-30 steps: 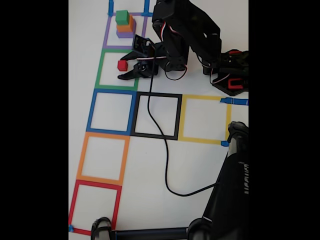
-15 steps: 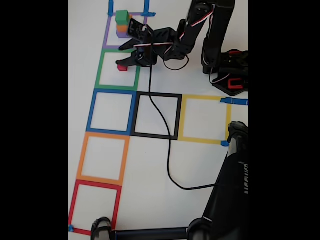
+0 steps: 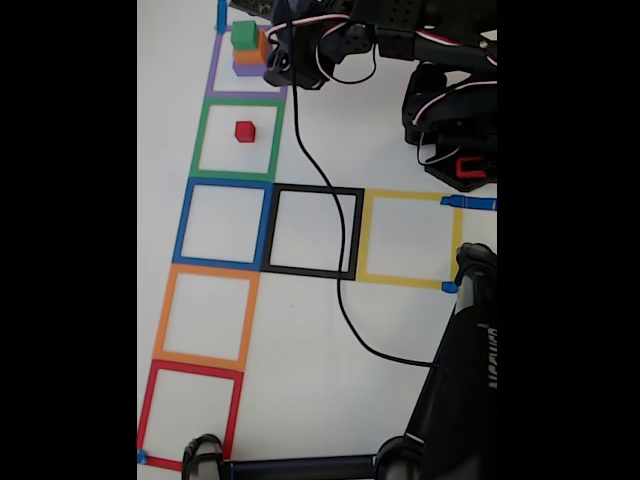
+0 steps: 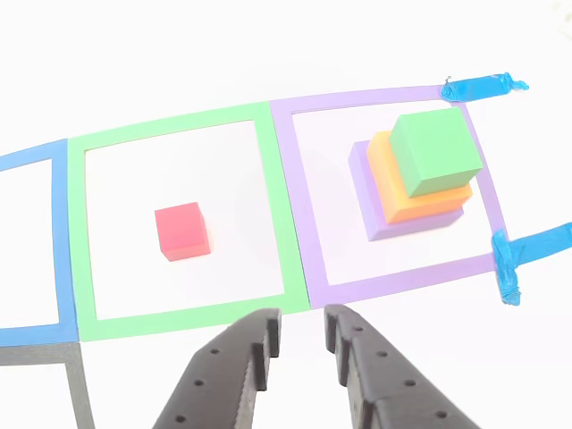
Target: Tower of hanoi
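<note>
While the arm is being held high over the far end of the table (image 3: 300,330), the red cube (image 3: 245,131) is being seen alone inside the green tape square (image 3: 203,140), resting flat on the white surface and touched by nothing. In the other view the red cube (image 4: 182,231) is lying slightly left of the middle of the green tape square (image 4: 277,223). The remaining three cubes are being kept as a stack in the purple tape square (image 4: 299,214), next to the green one and nearest the table's far edge: the purple cube (image 4: 360,170) at the bottom, the orange cube (image 4: 386,174) on it, the green cube (image 4: 435,150) on top. In the fixed view the same stack is being shown with the green cube (image 3: 243,35) uppermost, the orange cube (image 3: 250,55) and purple cube (image 3: 250,69) beneath.

The gripper (image 4: 299,331) is being seen in the other view above the near border of the two squares, its two black fingers (image 4: 239,371) nearly together with a narrow gap between the tips and nothing held. A black cable (image 3: 340,260) is being trailed across the black tape square (image 3: 275,230). Blue tape tabs (image 4: 483,87) are marking the purple square's far corners.
</note>
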Tool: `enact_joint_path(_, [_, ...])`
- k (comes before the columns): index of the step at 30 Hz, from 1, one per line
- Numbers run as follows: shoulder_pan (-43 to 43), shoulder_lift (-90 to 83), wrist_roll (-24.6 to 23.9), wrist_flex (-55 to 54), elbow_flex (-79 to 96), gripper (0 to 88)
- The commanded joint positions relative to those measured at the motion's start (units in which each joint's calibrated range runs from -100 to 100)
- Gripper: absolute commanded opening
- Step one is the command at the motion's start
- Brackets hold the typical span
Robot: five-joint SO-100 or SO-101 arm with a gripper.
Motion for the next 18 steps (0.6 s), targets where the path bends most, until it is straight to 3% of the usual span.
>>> enact_joint_path(1, [3.9,-1.4,0.4,14.5,-18.4,0.9])
enact_joint_path(10, [15.5,7.2,0.4,40.0,-53.8,0.9])
enact_joint_path(18, [21.4,9.4,0.4,42.2,-57.4,0.8])
